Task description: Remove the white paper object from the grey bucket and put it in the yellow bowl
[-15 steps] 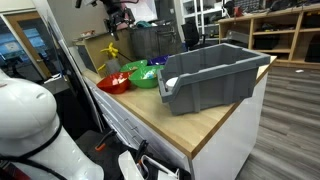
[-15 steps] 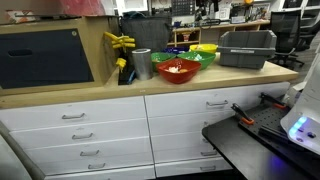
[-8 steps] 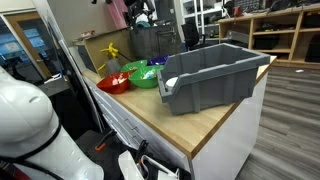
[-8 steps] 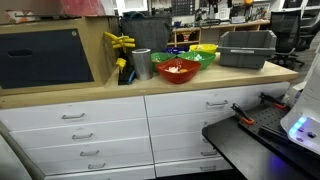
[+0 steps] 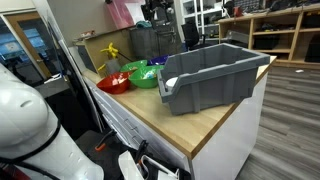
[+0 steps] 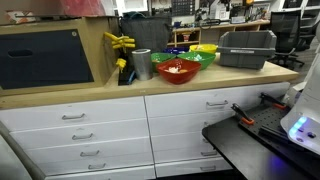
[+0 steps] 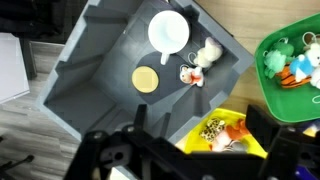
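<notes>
You are holding the tool point(image 7: 190, 162) high over the bench point(image 5: 215, 125), jaws looking spread and empty, though blur is hiding detail. The white paper object point(image 7: 168, 30) is lying in the grey bucket point(image 7: 100, 70), well ahead of the tool, past a yellow disc point(image 7: 146, 79) and a small toy point(image 7: 200, 65). The yellow bowl point(image 7: 240, 135) is sitting almost beneath the tool. Be advancing before descending, centring on the object's rim and pinching gently.
</notes>
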Motion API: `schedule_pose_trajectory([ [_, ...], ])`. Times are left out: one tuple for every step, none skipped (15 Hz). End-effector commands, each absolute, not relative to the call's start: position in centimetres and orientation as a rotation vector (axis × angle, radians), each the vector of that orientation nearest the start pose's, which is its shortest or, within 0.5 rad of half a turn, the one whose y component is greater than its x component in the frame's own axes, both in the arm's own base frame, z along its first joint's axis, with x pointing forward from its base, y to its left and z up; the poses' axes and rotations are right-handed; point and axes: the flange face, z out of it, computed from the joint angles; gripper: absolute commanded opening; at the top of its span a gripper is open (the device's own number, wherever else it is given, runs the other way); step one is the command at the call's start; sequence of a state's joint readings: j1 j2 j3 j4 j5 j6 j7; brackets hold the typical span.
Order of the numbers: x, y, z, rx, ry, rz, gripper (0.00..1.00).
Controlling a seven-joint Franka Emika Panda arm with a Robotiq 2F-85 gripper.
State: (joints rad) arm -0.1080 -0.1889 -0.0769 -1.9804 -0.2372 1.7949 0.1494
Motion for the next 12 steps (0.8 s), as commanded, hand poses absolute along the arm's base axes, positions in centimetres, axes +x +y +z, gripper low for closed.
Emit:
schedule_pose_trajectory([
  [49.4, -15.7, 55.2, -3.31, 0.695, -0.065, 1.0],
  [49.5, -17.0, 54.9, -3.301, 0.744, -0.08, 1.0],
  [49.6, -18.0, 55.0, -3.296, 0.792, -0.096, 1.0],
  [49.7, -19.0, 54.7, -3.287, 0.838, -0.109, 1.0],
  [49.9, -20.2, 54.2, -3.276, 0.882, -0.115, 1.0],
  [50.1, -21.0, 54.0, -3.267, 0.923, -0.124, 1.0],
  [50.2, -22.0, 53.2, -3.244, 0.971, -0.117, 1.0],
  [50.4, -23.0, 52.6, -3.234, 1.009, -0.115, 1.0],
  [50.5, -23.7, 52.0, -3.225, 1.05, -0.113, 1.0],
  [50.8, -24.7, 51.0, -3.214, 1.081, -0.105, 1.0],
  [51.0, -25.3, 50.4, -3.21, 1.101, -0.104, 1.0],
  [51.4, -26.0, 49.3, -3.2, 1.121, -0.097, 1.0],
])
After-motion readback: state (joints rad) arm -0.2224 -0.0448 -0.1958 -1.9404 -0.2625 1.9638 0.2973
